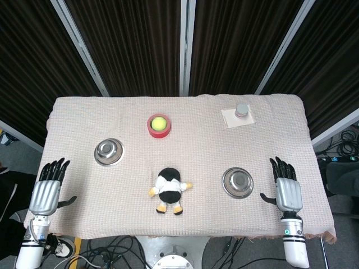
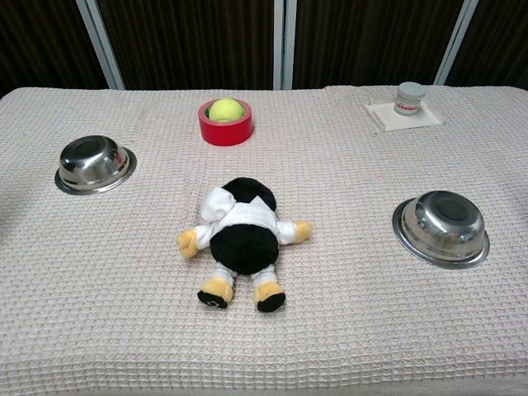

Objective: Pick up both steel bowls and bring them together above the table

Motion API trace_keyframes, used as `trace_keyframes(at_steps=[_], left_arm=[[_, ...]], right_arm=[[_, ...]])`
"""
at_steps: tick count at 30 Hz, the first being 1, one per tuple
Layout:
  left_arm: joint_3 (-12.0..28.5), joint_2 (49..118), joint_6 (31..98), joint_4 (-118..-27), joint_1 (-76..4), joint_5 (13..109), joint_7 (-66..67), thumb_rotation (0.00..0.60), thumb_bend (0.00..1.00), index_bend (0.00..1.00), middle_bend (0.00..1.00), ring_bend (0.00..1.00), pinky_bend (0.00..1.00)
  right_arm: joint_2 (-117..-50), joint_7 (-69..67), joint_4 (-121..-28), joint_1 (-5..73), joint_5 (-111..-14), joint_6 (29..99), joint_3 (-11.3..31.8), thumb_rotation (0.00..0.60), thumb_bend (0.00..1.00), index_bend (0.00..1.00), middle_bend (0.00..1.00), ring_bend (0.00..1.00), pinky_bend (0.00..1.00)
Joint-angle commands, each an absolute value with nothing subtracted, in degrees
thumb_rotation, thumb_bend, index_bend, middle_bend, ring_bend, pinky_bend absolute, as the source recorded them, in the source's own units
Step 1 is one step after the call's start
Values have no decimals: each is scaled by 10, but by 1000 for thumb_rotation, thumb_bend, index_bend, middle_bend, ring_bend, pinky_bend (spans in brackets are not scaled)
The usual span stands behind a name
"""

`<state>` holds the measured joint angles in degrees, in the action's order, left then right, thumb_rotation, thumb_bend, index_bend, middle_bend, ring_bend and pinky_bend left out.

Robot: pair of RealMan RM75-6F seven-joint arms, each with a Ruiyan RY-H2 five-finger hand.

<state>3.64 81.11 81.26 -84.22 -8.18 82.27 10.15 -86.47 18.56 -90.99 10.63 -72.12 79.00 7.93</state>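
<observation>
Progress: nothing done yet, both steel bowls sit on the table cloth, neither lifted; both grasps, lifts and the meeting above the table are left.
Left bowl: left steel bowl [image 1: 109,152] centre-left of head view, upside down on the cloth [image 1: 202,129], well apart from left hand.
Right bowl: right steel bowl [image 1: 237,182] lower right of centre, upside down, near right hand but not touching.
Left hand: left hand [image 1: 48,188] at lower left edge of frame, fingers extended and apart, thumb out, holds nothing.
Right hand: right hand [image 1: 287,188] at lower right, fingers extended and apart, thumb towards the bowl, holds nothing.
Between bowls: plush penguin toy [image 1: 169,190] lying lower centre; red tape roll [image 1: 159,125] with tennis ball [image 1: 159,122] in it, upper centre; small jar [image 1: 242,110] on a white card, upper right.
Head view only: both hands.
Chest view only: no hands in frame; closer side look at bowl walls, jar label too small to read.
</observation>
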Motion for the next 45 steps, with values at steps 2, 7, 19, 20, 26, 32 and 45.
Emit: trace_keyframes(at_steps=[2,7,19,20,26,32,45], left_arm=[[49,806,798,-831,-101,824,110,600,85,0,5,0,47],[74,789,739,-820,-147,810,99,600,100,0,2,0,46],[105,775,453,-698,-318,760,-6,600,47,0,0,0,46],[105,781,434,-682,-332,762,-13,600,47,0,0,0,46],[100,810,361,-612,-386,761,-55,600,44,0,0,0,46],[85,836,321,-550,-412,774,-116,600,20,4,0,0,46],[49,874,336,-510,-442,841,-237,600,19,78,40,0,84]], right_arm=[[-865,203,-916,116,-715,779,83,600,0,0,0,0,0],[-856,254,-949,129,-670,743,82,600,0,0,0,0,0],[-879,368,-967,186,-520,685,102,600,10,0,0,0,0],[-883,372,-964,191,-512,683,104,600,10,0,0,0,0],[-901,391,-954,217,-479,673,108,600,14,0,0,0,0],[-913,402,-945,235,-457,665,103,600,18,0,0,0,0],[-926,400,-917,264,-426,652,100,600,26,0,0,0,0]])
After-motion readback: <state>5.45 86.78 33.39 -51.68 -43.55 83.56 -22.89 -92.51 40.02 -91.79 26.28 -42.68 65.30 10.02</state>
